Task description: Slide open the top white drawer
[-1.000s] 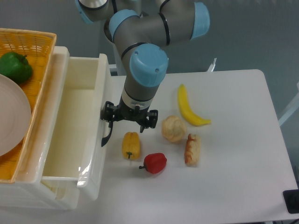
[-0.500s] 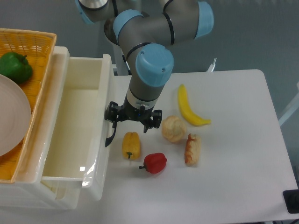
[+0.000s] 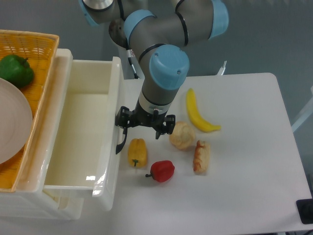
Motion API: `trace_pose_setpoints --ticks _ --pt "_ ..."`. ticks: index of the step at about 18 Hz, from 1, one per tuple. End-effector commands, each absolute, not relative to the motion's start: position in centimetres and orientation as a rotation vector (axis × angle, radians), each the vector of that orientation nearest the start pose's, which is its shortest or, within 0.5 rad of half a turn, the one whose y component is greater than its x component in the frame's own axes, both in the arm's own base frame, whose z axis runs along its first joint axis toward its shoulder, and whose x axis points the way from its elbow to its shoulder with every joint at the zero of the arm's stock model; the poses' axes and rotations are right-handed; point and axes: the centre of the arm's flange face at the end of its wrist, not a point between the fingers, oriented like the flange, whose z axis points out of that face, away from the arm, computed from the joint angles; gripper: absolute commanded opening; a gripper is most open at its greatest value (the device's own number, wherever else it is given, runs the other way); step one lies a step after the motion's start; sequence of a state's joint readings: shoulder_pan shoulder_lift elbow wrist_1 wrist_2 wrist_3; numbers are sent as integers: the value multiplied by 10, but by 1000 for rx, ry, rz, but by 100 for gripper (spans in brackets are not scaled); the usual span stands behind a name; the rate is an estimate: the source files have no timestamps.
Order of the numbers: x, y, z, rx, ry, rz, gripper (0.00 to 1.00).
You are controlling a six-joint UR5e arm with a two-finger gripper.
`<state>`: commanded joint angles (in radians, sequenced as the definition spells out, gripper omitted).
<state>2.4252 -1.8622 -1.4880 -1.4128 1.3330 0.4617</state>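
The top white drawer [image 3: 113, 98] is a deep cream-white tray that stands pulled far out to the right, its inside empty. Its black curved handle [image 3: 119, 145] sits on the front wall. My gripper [image 3: 145, 125] hangs just right of that wall, pointing down, with its jaws spread wide. Its left finger [image 3: 122, 119] is at the top of the handle; the right finger [image 3: 165, 127] is free above the table. A strip of the lower drawer [image 3: 63, 209] shows beneath.
A yellow pepper [image 3: 137, 152], red pepper [image 3: 162, 171], bread roll [image 3: 181, 135], banana [image 3: 198, 114] and hot dog [image 3: 201, 156] lie close right of the drawer front. A wicker basket [image 3: 29, 46] on the cabinet holds a green pepper [image 3: 15, 70] and plate [image 3: 12, 127].
The gripper has moved right, and the drawer front with its handle has slid right along with it, so the drawer stands further out.
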Motion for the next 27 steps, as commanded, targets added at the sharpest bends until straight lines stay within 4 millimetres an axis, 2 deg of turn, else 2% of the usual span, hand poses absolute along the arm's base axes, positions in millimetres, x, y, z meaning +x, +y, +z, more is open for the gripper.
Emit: trace_pose_setpoints --ticks 6,19,27 --pt "-363 506 386 -2923 -637 -368 100" --pt "-374 503 380 -2882 -668 -431 100" --pt "-372 503 372 -2863 -679 -498 100"
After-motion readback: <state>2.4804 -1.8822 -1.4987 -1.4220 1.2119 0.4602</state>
